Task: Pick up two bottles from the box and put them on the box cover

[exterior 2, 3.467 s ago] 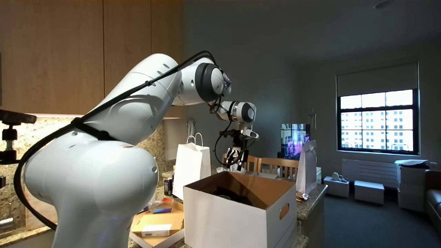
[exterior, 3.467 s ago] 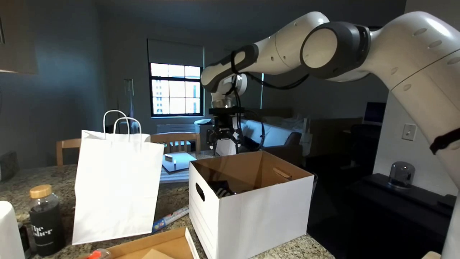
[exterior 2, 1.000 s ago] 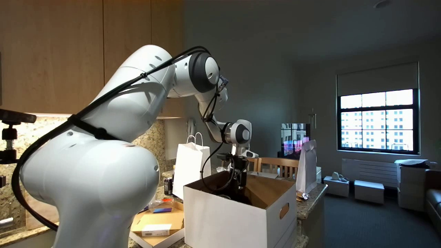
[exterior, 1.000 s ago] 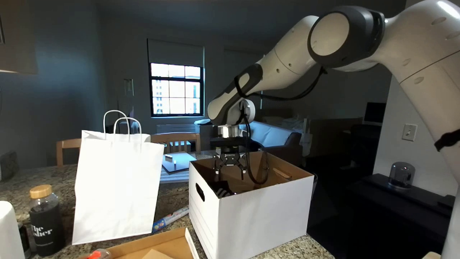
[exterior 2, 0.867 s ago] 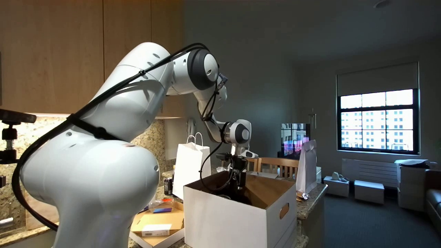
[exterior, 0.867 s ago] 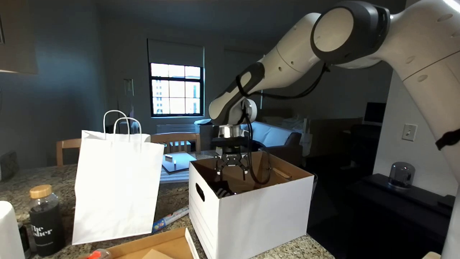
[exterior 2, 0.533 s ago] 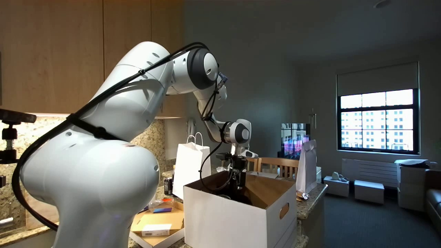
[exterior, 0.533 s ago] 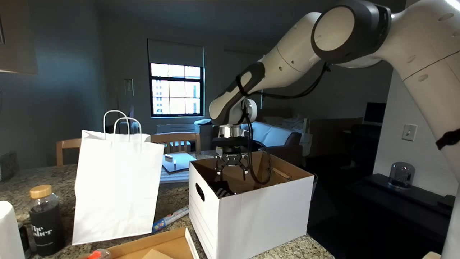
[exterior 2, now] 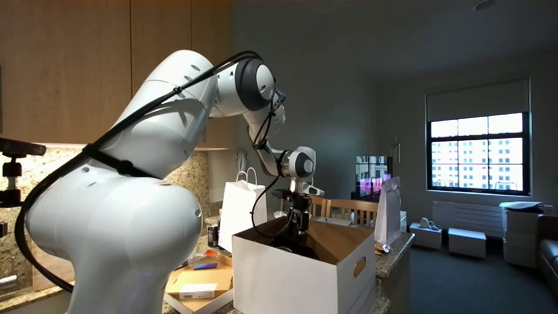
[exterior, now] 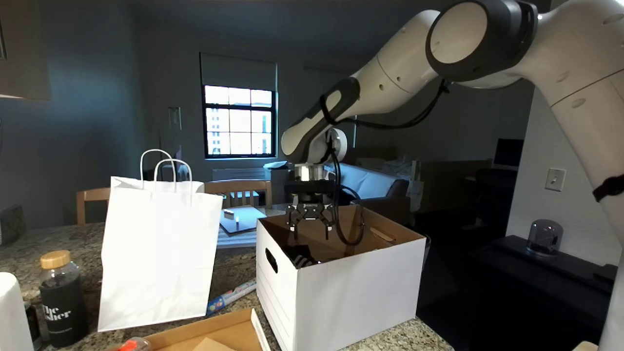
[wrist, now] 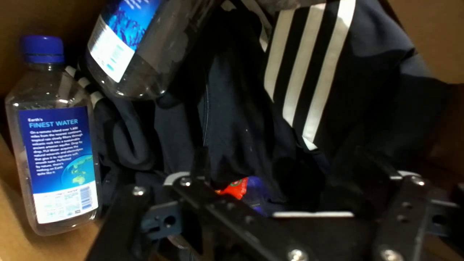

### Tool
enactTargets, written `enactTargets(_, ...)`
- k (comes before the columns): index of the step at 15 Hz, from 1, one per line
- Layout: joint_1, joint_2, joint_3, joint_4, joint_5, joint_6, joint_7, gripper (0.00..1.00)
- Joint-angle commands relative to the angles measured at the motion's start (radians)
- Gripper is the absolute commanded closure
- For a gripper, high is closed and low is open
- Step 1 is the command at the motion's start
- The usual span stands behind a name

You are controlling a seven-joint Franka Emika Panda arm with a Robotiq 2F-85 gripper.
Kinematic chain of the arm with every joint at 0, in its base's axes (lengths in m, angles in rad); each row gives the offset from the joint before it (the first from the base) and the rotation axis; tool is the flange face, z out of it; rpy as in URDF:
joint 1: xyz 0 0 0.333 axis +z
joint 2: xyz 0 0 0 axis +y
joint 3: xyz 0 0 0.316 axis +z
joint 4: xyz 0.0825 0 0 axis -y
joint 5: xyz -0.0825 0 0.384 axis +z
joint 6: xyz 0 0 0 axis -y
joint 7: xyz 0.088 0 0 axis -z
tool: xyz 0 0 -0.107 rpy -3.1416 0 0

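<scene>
Black two-fingered gripper (exterior: 311,236) spread wide, empty; likely first-pick step. Next: reach clear blue-capped plastic bottle (wrist: 54,145), gripper's wrist-view left.

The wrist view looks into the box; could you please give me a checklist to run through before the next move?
1. Gripper open with nothing held: ok.
2. Gripper at the opening of the box: ok.
3. Blue-capped bottle and slanted bottle in the wrist view: ok.
4. Gripper lined up with either: not ok; both lie towards the left in that view.
5. Cable clear of the box: cannot tell.
6. Box cover free: cannot tell; it may be the shallow tray, which holds a flat carton.
</scene>
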Motion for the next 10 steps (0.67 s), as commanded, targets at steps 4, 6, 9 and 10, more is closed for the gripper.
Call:
enactTargets(4, 0.02, -0.095, 0.033, -0.062, -0.011, 0.027, 0.03, 0.0)
enactTargets(6, 0.03, -0.102, 0.038, -0.066, -0.018, 0.032, 0.028, 0.0)
enactTargets(9, 0.029, -0.098, 0.06, -0.058, 0.009, 0.061, -0.002, 0.0)
enactTargets(10, 0.026, -0.093, 0.07, -0.052, 0.021, 0.073, -0.013, 0.0)
